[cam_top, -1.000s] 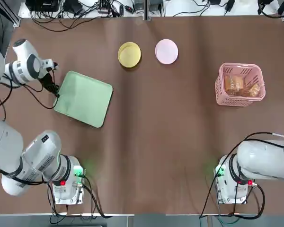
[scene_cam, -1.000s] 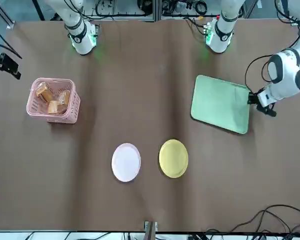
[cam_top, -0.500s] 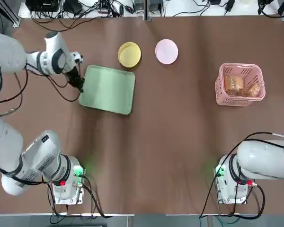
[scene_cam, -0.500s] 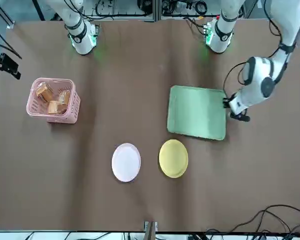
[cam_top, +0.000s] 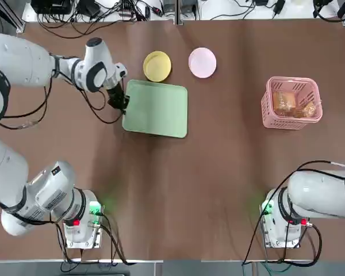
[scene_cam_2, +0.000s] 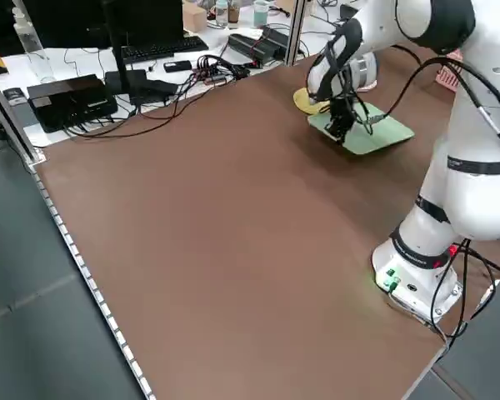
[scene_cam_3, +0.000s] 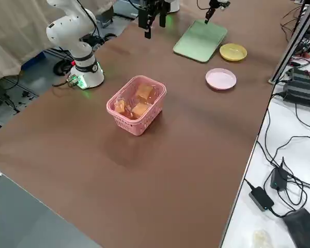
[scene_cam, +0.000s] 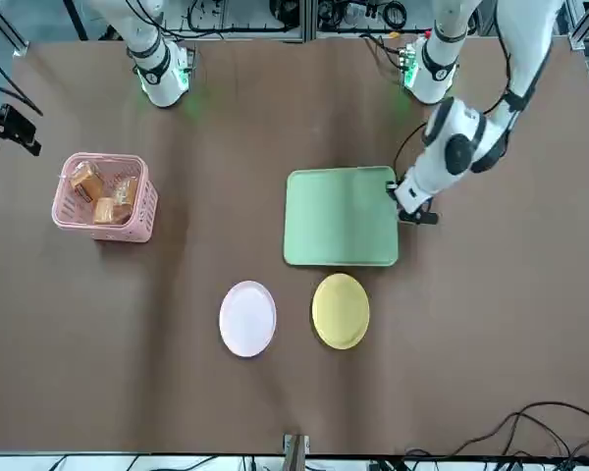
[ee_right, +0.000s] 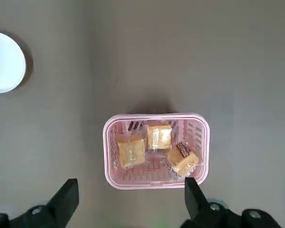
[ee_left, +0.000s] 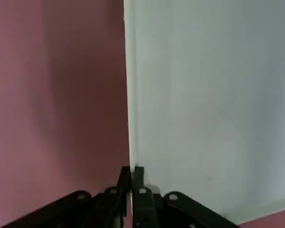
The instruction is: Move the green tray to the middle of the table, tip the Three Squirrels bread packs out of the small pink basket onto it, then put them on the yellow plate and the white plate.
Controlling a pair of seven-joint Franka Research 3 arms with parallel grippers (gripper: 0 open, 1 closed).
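The green tray (cam_top: 158,109) is held a little above the table (cam_top: 178,184) just left of centre, right below the yellow plate (cam_top: 157,66). My left gripper (cam_top: 119,100) is shut on the tray's left rim; in the left wrist view the fingertips (ee_left: 131,171) pinch that edge. The white plate (cam_top: 202,62) sits beside the yellow one. At the right stands the small pink basket (cam_top: 292,80) with the bread packs (cam_top: 287,103) inside. My right gripper (ee_right: 129,183) hangs open high above the basket, touching nothing.
Cables and equipment line the far edge (cam_top: 103,11) beyond the table. Both arm bases (cam_top: 80,221) stand at the near edge. Bare brown surface spreads between the tray and the basket.
My left gripper has carried the green tray rightward from the table's left side toward the middle, turning it square to the table. The right arm, basket and plates have not moved.
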